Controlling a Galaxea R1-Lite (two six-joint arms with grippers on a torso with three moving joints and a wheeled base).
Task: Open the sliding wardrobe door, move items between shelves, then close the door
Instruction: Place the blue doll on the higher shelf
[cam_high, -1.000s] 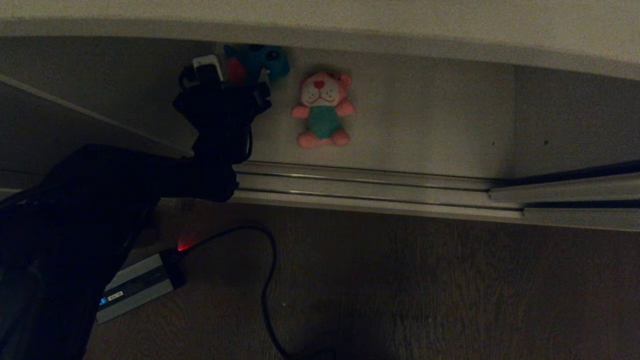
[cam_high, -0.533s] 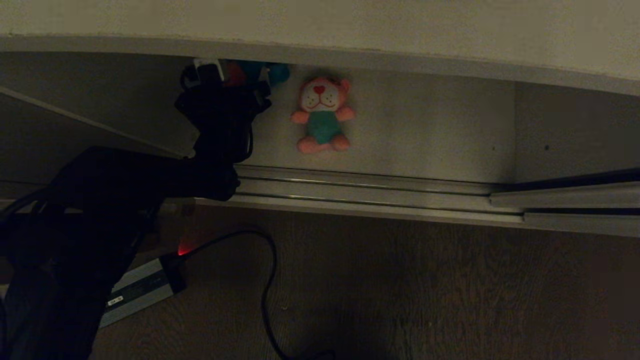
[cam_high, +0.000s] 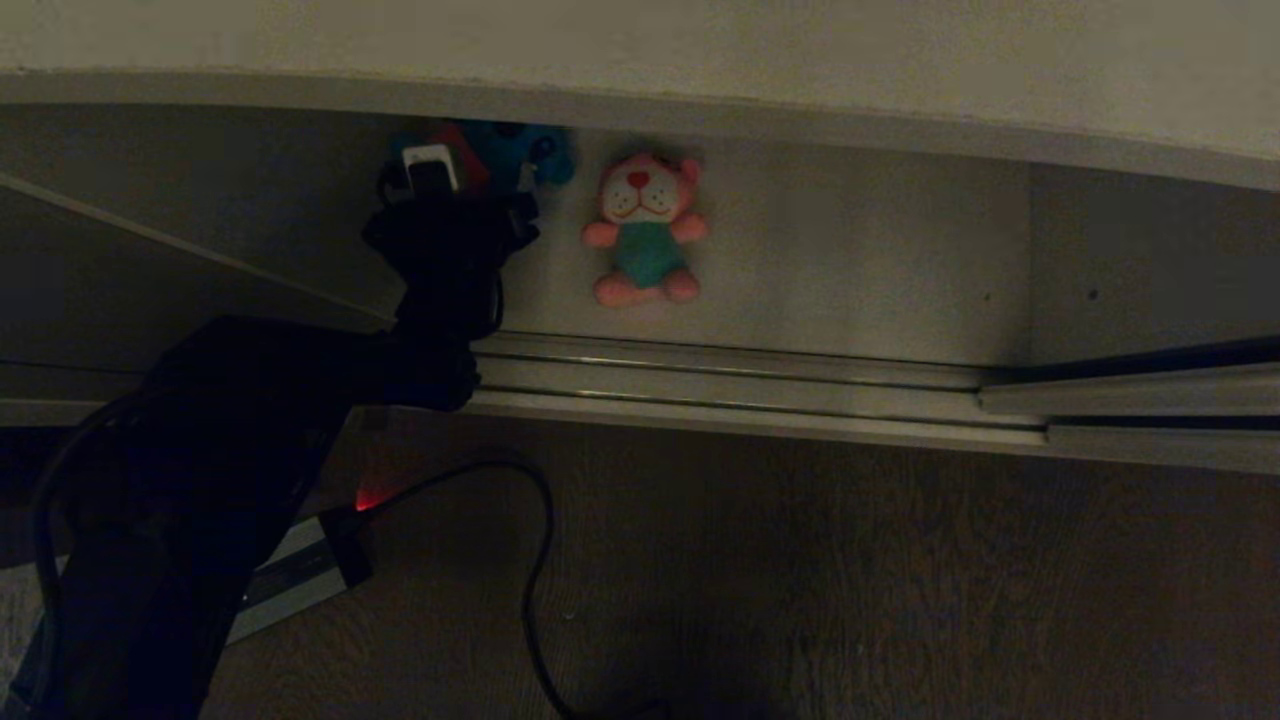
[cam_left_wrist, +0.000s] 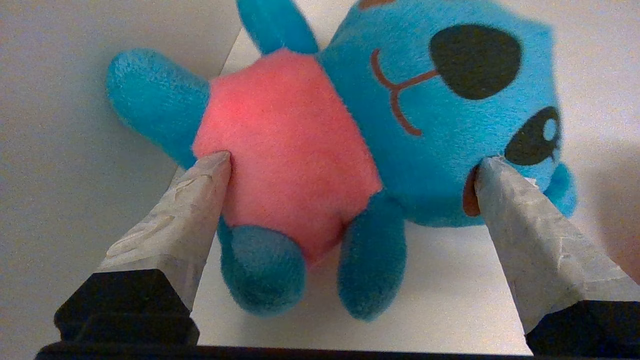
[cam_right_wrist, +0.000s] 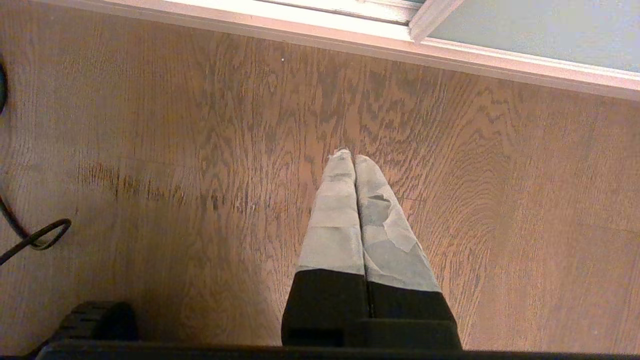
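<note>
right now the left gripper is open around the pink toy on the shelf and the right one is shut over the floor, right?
Not the pink toy. The left wrist view shows the left gripper open around the blue toy on the shelf. The pink toy lies beside it, untouched. The right gripper is shut over the floor.

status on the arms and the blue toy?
Left gripper open, fingers astride blue plush toy lying on the shelf. Right gripper shut, parked over floor. Pink plush toy alongside, apart. Nothing blocking.
</note>
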